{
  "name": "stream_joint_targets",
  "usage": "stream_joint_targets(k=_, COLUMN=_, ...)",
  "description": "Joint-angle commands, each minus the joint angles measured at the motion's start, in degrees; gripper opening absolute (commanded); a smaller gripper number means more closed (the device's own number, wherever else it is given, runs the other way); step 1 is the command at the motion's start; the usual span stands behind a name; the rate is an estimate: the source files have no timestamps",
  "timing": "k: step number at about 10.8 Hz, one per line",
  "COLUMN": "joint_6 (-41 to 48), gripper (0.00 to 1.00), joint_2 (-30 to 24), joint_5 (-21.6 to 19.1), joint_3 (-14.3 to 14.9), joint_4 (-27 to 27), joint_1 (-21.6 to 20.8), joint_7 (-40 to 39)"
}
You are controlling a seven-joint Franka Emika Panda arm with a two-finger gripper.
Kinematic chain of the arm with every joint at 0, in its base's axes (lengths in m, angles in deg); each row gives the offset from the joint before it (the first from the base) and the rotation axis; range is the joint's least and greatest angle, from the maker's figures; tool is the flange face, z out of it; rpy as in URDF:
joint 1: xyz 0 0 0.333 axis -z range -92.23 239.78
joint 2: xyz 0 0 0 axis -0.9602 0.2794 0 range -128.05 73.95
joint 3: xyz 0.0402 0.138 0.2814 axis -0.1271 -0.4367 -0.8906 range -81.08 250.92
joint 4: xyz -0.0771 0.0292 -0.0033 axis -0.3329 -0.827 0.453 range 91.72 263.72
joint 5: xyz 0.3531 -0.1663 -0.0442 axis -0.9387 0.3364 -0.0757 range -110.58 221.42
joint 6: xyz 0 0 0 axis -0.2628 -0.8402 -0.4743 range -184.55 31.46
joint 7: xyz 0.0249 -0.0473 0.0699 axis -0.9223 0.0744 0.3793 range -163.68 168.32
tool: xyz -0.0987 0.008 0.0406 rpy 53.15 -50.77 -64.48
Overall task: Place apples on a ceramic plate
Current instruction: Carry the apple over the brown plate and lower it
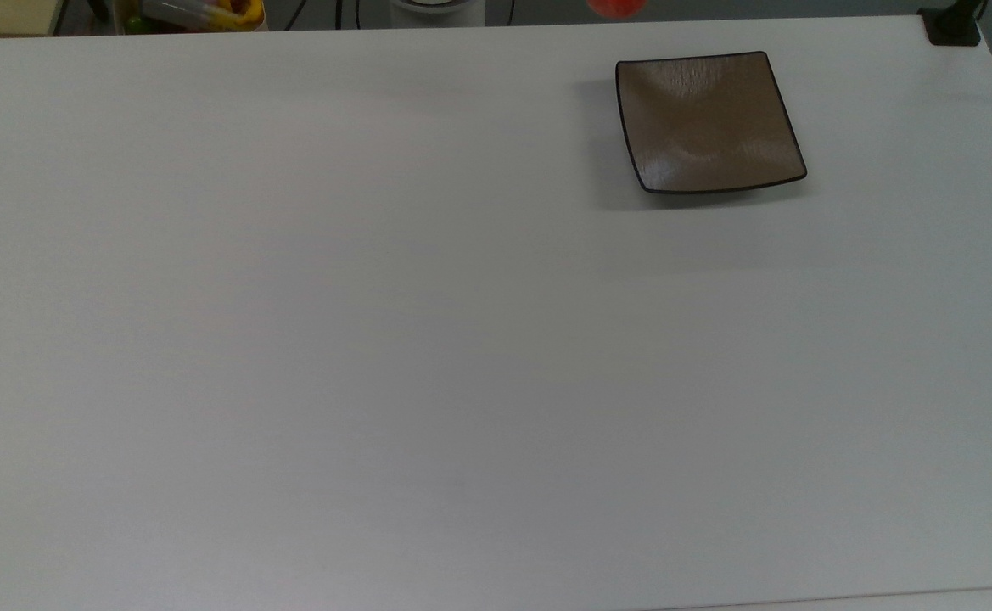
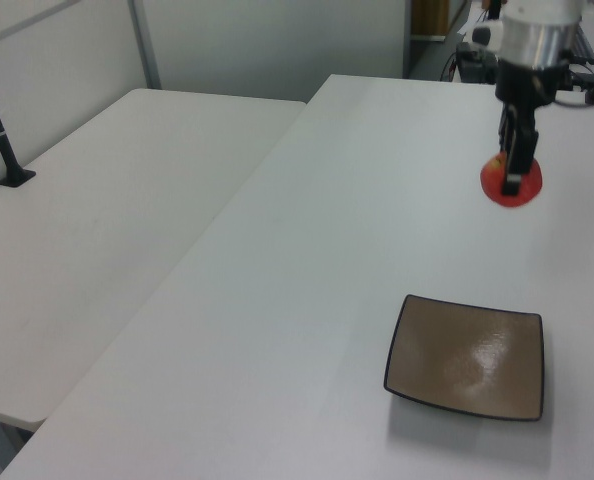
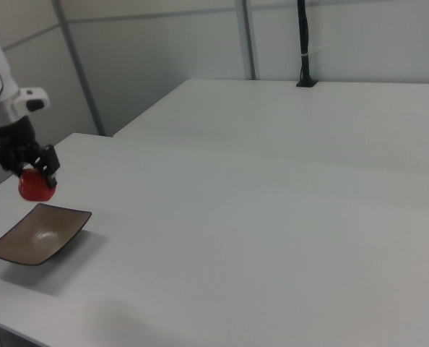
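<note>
A small glossy red apple (image 2: 511,181) hangs in the air, held by my gripper (image 2: 513,178), whose black fingers are shut on it. In the right view the apple (image 3: 37,186) and gripper (image 3: 35,177) hover just above the far edge of the ceramic plate (image 3: 37,233). The square brownish plate (image 2: 467,356) with a thin dark rim lies bare on the white table, nearer the left view's camera than the apple. At the top view's upper edge a sliver of the apple (image 1: 618,8) shows, beyond the plate (image 1: 706,121).
The plate lies on a wide white table (image 1: 377,339). A second white table (image 2: 107,220) adjoins it on the left view's left. A black post (image 3: 303,43) stands on the far table. Colourful items (image 1: 198,13) lie beyond the top view's upper left edge.
</note>
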Motion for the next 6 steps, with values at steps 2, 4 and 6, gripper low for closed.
stream_joint_targets(k=2, joint_6=-13.26, gripper=0.12, joint_2=-0.88, joint_5=-1.02, joint_3=-7.46, joint_4=10.75, joint_1=-0.02, joint_7=-0.83)
stream_joint_targets(k=4, joint_6=-20.03, gripper=0.12, joint_2=1.40, joint_5=-0.94, joint_3=-10.99, joint_4=13.05, joint_1=0.33, joint_7=1.71)
stream_joint_targets(k=6, joint_6=-25.23, gripper=0.11, joint_2=4.21, joint_5=-0.41, joint_3=-12.22, joint_4=13.85, joint_1=-0.02, joint_7=2.51)
